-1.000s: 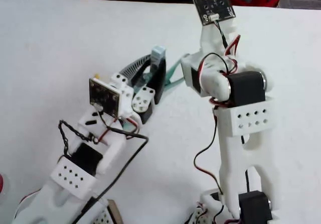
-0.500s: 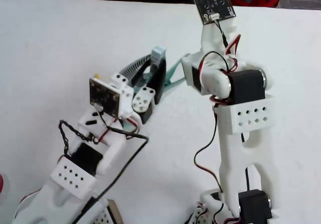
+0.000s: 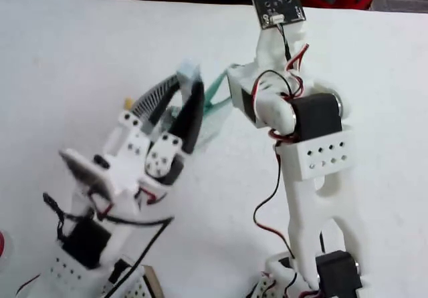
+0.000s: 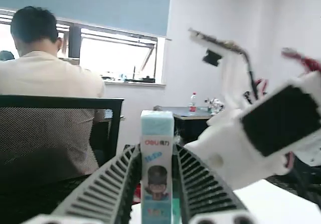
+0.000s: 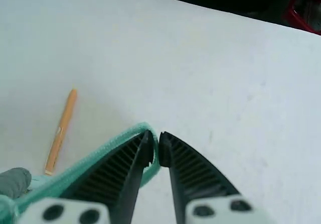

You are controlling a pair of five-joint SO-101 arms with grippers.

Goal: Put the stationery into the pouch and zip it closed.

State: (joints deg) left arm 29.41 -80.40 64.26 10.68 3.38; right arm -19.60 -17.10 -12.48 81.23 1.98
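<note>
Up near the middle of the surface [image 3: 67, 57], the eraser [image 4: 157, 184] is gripped in the left tool [image 4: 157, 151], long axis running along the fingers, top end poking past the tips. Just beside it, toward the right arm, the teal pouch [image 3: 215, 91] is pinched by its rim in the right tool [image 5: 155, 142], so probably only a short drop-in is needed. A pencil [image 5: 60, 131] is seen lying flat nearby.

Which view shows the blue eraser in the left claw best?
The left wrist view: the eraser stands upright, pinched in the left claw, printed face toward the camera. The high view catches its top end above the claw. The right wrist view faces the pouch and a pencil.
</note>
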